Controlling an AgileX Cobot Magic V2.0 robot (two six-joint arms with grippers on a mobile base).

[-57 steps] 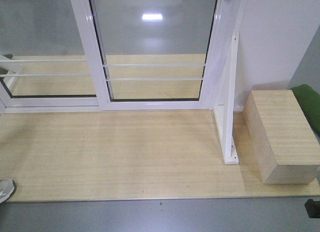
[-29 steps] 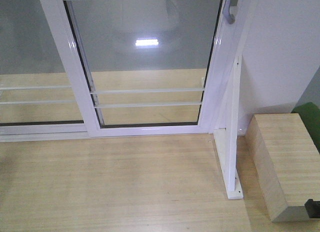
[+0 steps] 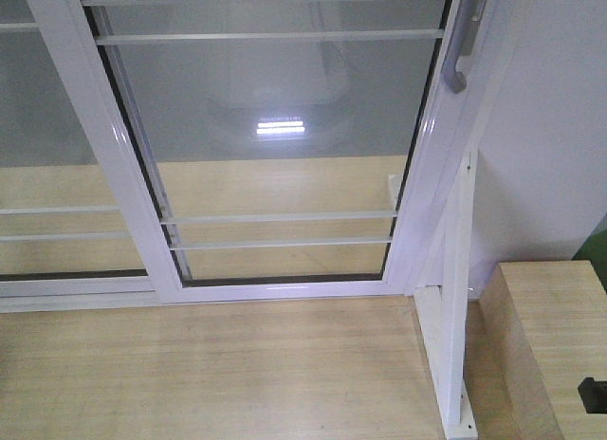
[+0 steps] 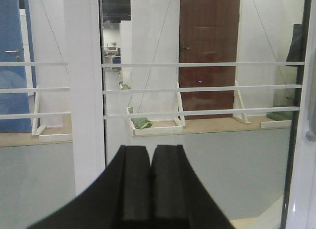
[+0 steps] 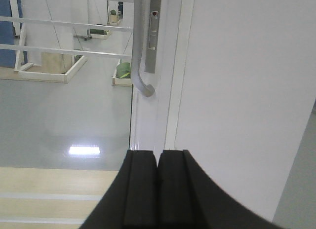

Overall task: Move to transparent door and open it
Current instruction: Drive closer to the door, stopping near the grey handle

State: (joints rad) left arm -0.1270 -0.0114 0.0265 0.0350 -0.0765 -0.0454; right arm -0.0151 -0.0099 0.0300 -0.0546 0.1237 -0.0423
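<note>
The transparent door (image 3: pixel 275 127) fills the front view: clear glass in a white frame with thin white bars across it. Its curved grey handle (image 3: pixel 462 51) is on the right stile, at the top right of that view. In the right wrist view the handle (image 5: pixel 139 66) hangs above and slightly left of my right gripper (image 5: pixel 158 152), which is shut and empty, a short way from the stile. My left gripper (image 4: pixel 150 149) is shut and empty too, facing the door's glass (image 4: pixel 197 76) beside a white frame post (image 4: pixel 84 91).
A white triangular brace post (image 3: pixel 453 298) stands on the wooden floor right of the door. A pale wooden block (image 3: pixel 555 345) lies beyond it at the lower right. A white wall (image 5: pixel 247 91) adjoins the door frame on the right.
The door has grown larger and slid down in the front view as the base rolled closer. The handle now shows more fully; the wooden block has shifted toward the lower right corner.
</note>
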